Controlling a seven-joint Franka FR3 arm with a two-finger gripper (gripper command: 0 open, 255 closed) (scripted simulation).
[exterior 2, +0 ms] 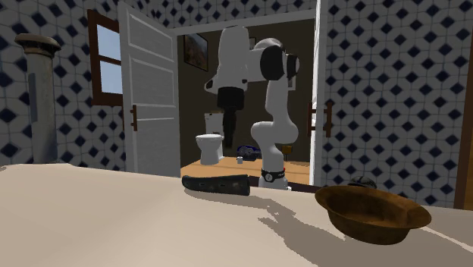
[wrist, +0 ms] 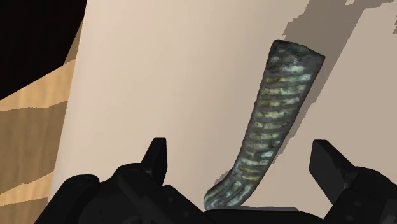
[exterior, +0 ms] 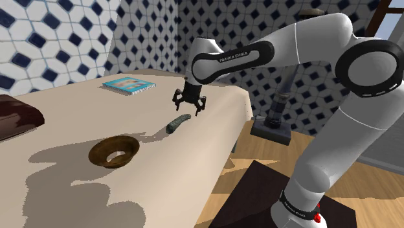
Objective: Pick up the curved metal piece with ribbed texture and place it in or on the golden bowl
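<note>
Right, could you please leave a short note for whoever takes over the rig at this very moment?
Gripper: jaws open, holding nothing, hovering just above the ribbed curved piece.
The piece lies on the beige table, not yet grasped. The brown-gold bowl sits apart from it, toward the shoulder view's lower left, with nothing visible in it.
Done: gripper lined up over the piece.
Left: descend, close on the piece, lift, carry it to the bowl, release.
</note>
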